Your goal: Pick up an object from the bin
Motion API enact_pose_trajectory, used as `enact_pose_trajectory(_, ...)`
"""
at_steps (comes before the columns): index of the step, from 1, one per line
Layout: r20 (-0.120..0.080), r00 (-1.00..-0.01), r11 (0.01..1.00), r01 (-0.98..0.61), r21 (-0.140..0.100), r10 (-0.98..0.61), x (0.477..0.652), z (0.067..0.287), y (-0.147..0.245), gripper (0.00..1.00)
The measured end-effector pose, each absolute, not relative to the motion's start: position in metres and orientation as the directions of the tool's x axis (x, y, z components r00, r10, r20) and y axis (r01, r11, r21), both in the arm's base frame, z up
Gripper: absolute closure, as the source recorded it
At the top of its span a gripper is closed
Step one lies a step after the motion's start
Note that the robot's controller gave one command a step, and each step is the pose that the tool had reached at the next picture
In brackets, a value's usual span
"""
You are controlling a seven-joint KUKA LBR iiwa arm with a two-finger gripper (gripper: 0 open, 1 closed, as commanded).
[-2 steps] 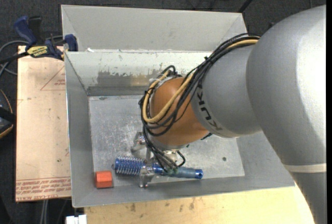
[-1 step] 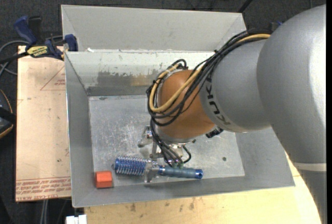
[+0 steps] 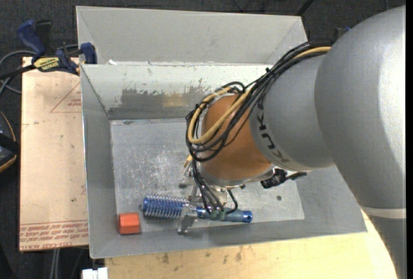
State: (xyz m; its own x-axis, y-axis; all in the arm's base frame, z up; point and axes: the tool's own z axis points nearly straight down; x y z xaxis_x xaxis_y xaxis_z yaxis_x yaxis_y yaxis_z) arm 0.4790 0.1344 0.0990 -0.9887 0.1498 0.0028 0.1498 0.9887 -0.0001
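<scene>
Where tool point(image 3: 191, 212) hangs, blue brush point(image 3: 161, 208) beneath

Middle of the blue hairbrush point(image 3: 164, 208) hidden beneath the tool point(image 3: 191, 213), bin point(image 3: 135, 155) floor beyond and right of the hairbrush masked by the arm point(image 3: 335, 110), arm cut off by the right edge.

1 small orange block point(image 3: 129, 223) sits in the bin's point(image 3: 97, 142) near-left corner.

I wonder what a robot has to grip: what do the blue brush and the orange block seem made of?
Blue brush: probably plastic, with a glossy sheen and even, moulded-looking bristle rows. Orange block: matte, uniform colour, squared edges; it could be foam, painted wood or plastic, and the look leaves that open.
</scene>
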Motion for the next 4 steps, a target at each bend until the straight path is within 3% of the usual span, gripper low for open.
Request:
enact_pose_trajectory(1, -0.009, -0.969, 0.969, 0.248, 0.008, 0.248, 0.483, 0.075, 0.135, 0.0)
enact_pose_trajectory(2, -0.003, -0.969, 0.969, 0.248, 0.004, 0.248, 0.485, 0.077, 0.136, 0.0)
enact_pose_trajectory(3, -0.011, -0.968, 0.968, 0.25, 0.008, 0.25, 0.487, 0.079, 0.136, 1.0)
enact_pose_trajectory(4, -0.004, -0.968, 0.969, 0.249, 0.003, 0.249, 0.488, 0.129, 0.137, 1.0)
